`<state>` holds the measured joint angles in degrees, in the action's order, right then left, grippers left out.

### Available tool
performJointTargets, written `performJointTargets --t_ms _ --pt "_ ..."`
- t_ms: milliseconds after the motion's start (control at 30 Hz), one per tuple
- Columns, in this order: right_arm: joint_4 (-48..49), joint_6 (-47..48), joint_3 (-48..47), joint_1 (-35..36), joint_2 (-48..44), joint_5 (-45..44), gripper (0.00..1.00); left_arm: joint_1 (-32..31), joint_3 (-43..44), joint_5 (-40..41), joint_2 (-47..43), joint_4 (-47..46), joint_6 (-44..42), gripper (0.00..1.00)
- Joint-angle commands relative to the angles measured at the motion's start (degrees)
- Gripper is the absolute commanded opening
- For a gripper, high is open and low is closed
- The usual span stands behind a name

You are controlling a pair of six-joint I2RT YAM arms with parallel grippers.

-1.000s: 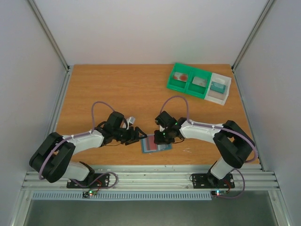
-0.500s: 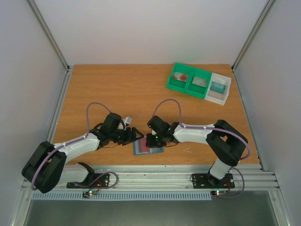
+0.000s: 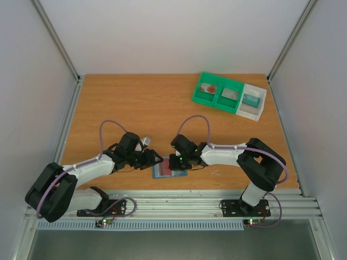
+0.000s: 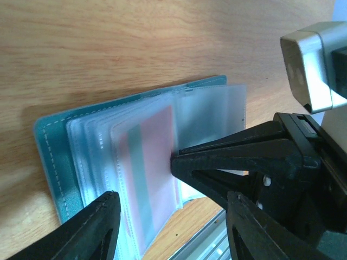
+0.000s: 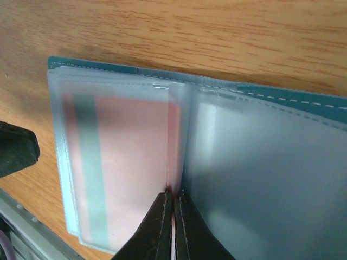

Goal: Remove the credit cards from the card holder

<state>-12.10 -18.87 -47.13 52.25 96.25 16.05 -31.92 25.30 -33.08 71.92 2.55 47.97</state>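
Top view: both arms reach inward and meet over the card holder (image 3: 169, 170). It lies open and flat on the table (image 3: 135, 103), near the front edge, between the 2 arm bases. From above, the left gripper (image 3: 159, 161) and the right gripper (image 3: 174, 162) are only dark shapes at the holder's left and upper edges. I cannot read either jaw here. A green tray (image 3: 197, 93) with 2 compartments and a white tray (image 3: 262, 103) touching it sit at the far right corner, well apart from the holder.

Left wrist view adds detail. My left fingers (image 4: 97, 227) stand spread, 1 at each bottom corner of the frame, above the near edge of the holder's frosted sleeves (image 4: 211, 114). They grip nothing. The right gripper appears as a black wedge with its tip touching the long edge of a credit card (image 4: 154, 162). The card is pink with a pale green stripe and lies mostly inside the top sleeve.

Right wrist view adds more. My right fingers (image 5: 157, 227) are pressed together with only a hairline between them. Their tips rest on the fold where the card's sleeve meets the next sleeve. I cannot tell whether they nip the sleeve edge. The card lies just left of the tips, mostly inside its sleeve. The holder's stitched cover runs along the top. 1 left finger shows as a dark blur at the left edge.
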Motion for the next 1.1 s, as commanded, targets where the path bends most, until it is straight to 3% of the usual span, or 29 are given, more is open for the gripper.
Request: performJointTargets --t_ms 0,367,1067 --pt "1.47 -1.6 2.62 0.9 0.11 -1.57 0.03 0.2 -1.68 -0.73 0.06 -4.19 0.45 0.53" --pt "5.15 -3.56 5.25 0.92 -0.24 -0.5 0.01 0.19 -2.01 -1.47 2.64 -7.26 0.33 0.38" --pt "5.15 -3.61 5.52 0.92 -1.0 -0.7 0.01 0.19 -2.1 -0.23 3.64 -6.06 -0.76 0.41"
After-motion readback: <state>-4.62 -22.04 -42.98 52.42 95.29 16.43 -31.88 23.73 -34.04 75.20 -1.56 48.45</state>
